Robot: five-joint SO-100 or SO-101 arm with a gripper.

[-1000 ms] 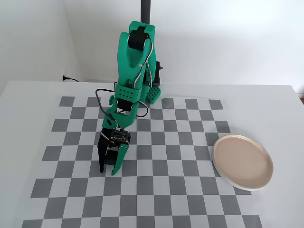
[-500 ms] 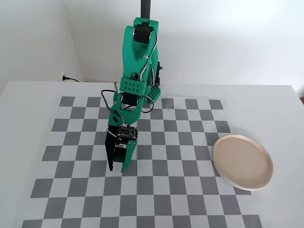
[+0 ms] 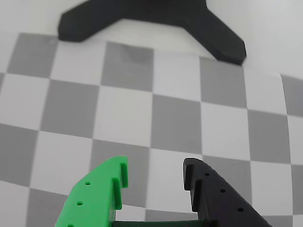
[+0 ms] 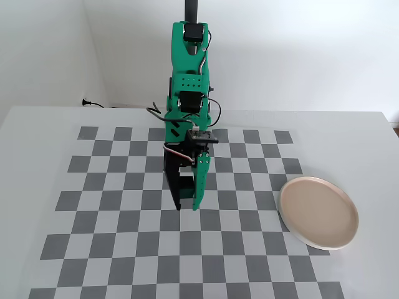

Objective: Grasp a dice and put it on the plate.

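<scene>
My gripper point(image 3: 156, 165) is closed on the dice, with a green finger point(image 3: 102, 194) on the left and a black finger point(image 3: 213, 194) on the right of the wrist view. The dice, a dark green block, shows between them. In the fixed view the gripper point(image 4: 187, 207) points down close over the middle of the mat. The dice is visible in both views. The pale pinkish-beige plate point(image 4: 319, 213) lies empty at the right of the fixed view, well right of the gripper.
The grey and white checkered mat point(image 4: 124, 218) covers the white table. A black forked stand foot point(image 3: 156, 14) lies at the far edge of the mat in the wrist view. The green arm point(image 4: 188, 93) rises behind the gripper.
</scene>
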